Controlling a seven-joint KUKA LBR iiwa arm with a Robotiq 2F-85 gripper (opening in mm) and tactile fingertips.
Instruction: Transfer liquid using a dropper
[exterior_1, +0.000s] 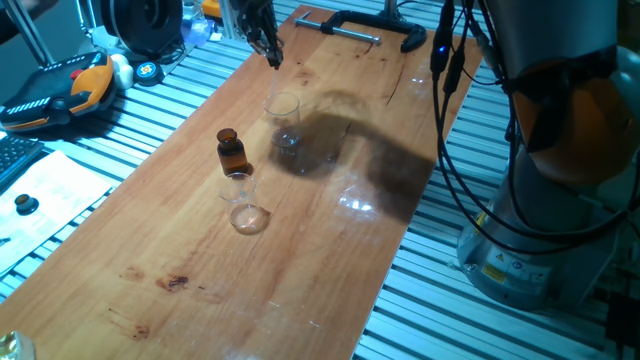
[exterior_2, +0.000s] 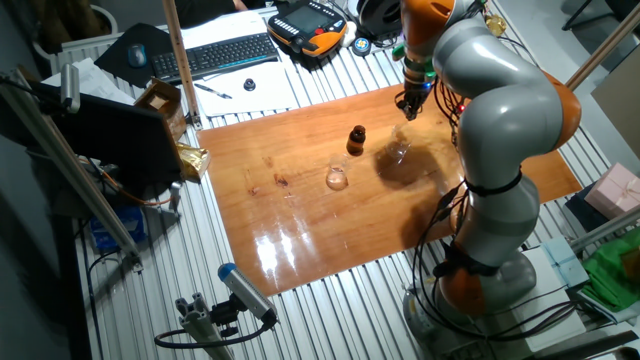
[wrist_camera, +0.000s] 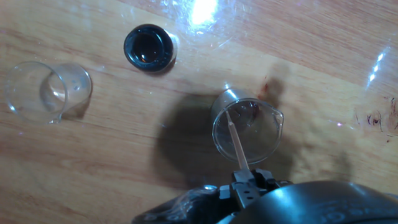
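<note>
My gripper (exterior_1: 267, 45) hangs above the far clear beaker (exterior_1: 284, 118) and is shut on the dropper (wrist_camera: 236, 144). In the hand view the thin glass tube runs from the fingers (wrist_camera: 247, 184) down into that beaker's mouth (wrist_camera: 261, 134), with its tip over the inside. The amber-brown bottle (exterior_1: 232, 152) stands open just left of this beaker, its dark mouth (wrist_camera: 149, 48) showing from above. A second clear beaker (exterior_1: 243, 203) stands nearer the front, beside the bottle. From the other side, the gripper (exterior_2: 410, 102) sits over the beaker (exterior_2: 400, 153), right of the bottle (exterior_2: 356, 140).
The wooden board (exterior_1: 200, 290) lies on a slatted metal table. A black clamp (exterior_1: 350, 28) grips the board's far end. A teach pendant (exterior_1: 60, 88) and papers lie to the left, a keyboard (exterior_2: 215, 55) beyond. The robot base (exterior_1: 540, 230) stands at the right.
</note>
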